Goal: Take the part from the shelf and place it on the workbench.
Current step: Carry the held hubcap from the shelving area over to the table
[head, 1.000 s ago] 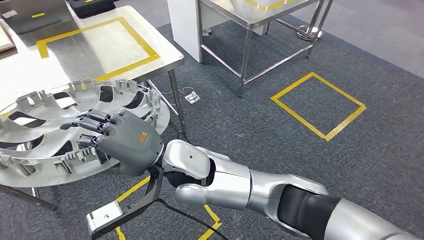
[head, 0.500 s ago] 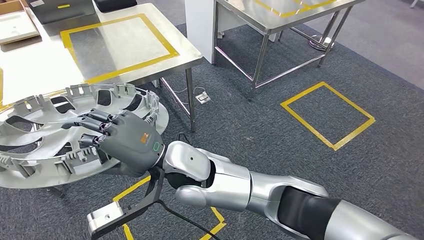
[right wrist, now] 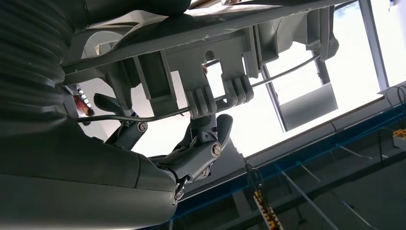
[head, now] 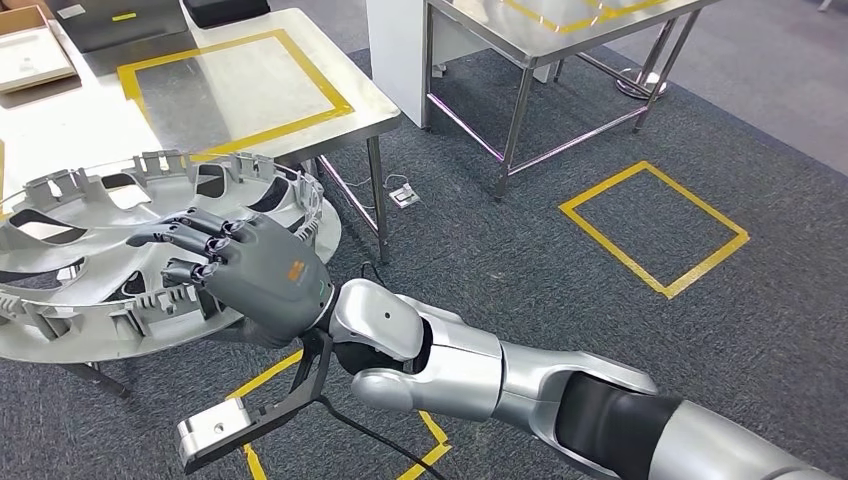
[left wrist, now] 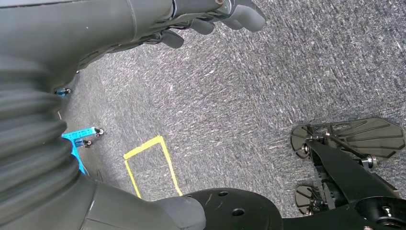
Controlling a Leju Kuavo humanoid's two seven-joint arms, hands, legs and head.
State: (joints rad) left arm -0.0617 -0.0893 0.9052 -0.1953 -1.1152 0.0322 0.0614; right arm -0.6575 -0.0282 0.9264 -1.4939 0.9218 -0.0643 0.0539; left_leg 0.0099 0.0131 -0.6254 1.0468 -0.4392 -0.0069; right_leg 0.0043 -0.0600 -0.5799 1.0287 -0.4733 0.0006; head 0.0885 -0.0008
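The part is a silver plastic wheel cover [head: 70, 250] with cut-outs and clips round its rim. My right hand [head: 250, 275] grips its near rim, fingers over the top, and holds it tilted at the front edge of the steel workbench [head: 230, 90], partly over the floor. In the right wrist view the cover's rim and clips [right wrist: 215, 43] run just above my dark fingers [right wrist: 201, 148]. My left hand [left wrist: 143, 24] hangs over grey carpet with its fingers loosely bent and nothing in them.
A yellow tape square marks the workbench top. A black case [head: 225, 10] and a flat box [head: 30, 55] lie at its far side. A second steel table [head: 560, 30] stands behind. On the carpet are a yellow tape square [head: 655, 225] and a small cabled box [head: 405, 195].
The whole head view has shifted, so the camera moved. Against the workbench, my right hand and the wheel cover have risen a little; the grip is unchanged.
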